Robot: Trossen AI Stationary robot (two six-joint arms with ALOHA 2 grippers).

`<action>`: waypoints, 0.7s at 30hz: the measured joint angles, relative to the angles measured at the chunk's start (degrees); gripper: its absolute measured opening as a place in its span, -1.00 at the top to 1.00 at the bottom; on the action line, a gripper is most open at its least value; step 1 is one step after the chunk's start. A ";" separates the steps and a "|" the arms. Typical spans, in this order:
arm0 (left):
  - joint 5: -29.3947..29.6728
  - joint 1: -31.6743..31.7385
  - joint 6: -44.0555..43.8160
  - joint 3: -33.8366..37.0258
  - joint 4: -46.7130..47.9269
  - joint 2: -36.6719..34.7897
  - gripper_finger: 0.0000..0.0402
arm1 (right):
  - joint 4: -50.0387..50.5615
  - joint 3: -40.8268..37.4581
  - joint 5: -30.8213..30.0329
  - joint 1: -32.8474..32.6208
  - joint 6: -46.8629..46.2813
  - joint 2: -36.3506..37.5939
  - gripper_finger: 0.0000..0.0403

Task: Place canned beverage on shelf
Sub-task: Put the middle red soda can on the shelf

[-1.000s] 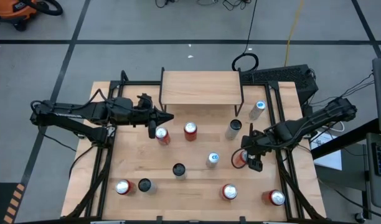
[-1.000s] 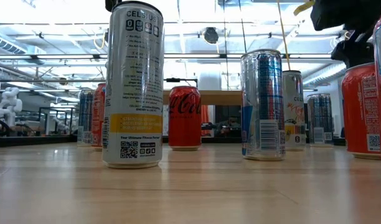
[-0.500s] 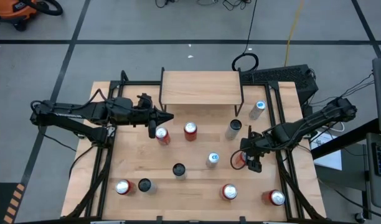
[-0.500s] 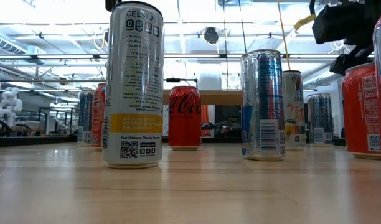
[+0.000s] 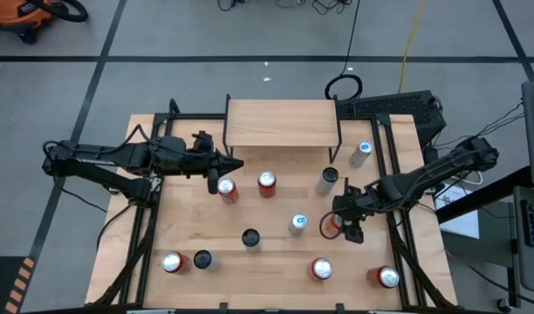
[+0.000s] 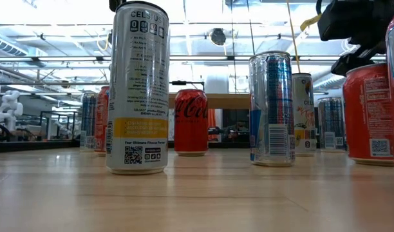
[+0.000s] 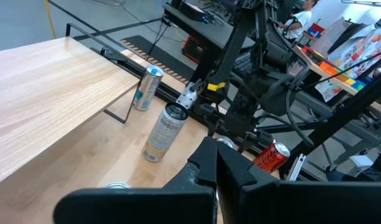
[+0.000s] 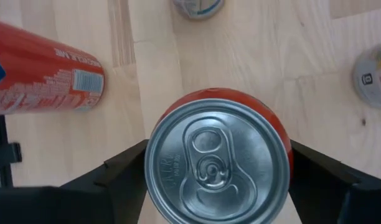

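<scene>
A red can stands upright on the table right of centre, also in the high view and the low view. My right gripper comes down over it, one finger on each side of its top. My left gripper hovers shut above the table by the shelf's front left corner, over another red can, holding nothing. The shelf, a light wooden top on thin black legs, stands at the table's far edge with no cans on it. My right gripper has the red can's upper side wall between its two fingers, just below the rim. The fingers come steeply from above, slanting in from the table's right. The can stands upright with its base on the table.
Several other cans stand about the table: a red one and a dark one before the shelf, a white one close left of my right gripper, others along the near edge. A tall white can stands near the low camera.
My right gripper has sunk over the red can and gone a little toward the table's left edge. The can has slid slightly the same way and stays upright on the table.
</scene>
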State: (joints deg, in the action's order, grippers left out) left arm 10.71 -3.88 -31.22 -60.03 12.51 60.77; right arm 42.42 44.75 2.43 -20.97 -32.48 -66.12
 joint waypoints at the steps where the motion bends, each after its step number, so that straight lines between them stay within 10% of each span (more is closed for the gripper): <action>1: -0.01 0.00 0.00 0.00 0.00 0.00 1.00 | -0.18 0.02 -0.04 0.00 -0.60 -0.16 -0.51; 21: 0.01 0.00 0.07 0.00 0.03 0.00 1.00 | -0.40 -0.31 0.68 1.99 2.99 -0.40 -0.53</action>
State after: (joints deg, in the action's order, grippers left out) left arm 10.72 -3.88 -31.16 -60.03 12.54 60.77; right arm 42.02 44.45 3.11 -18.98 -29.49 -66.52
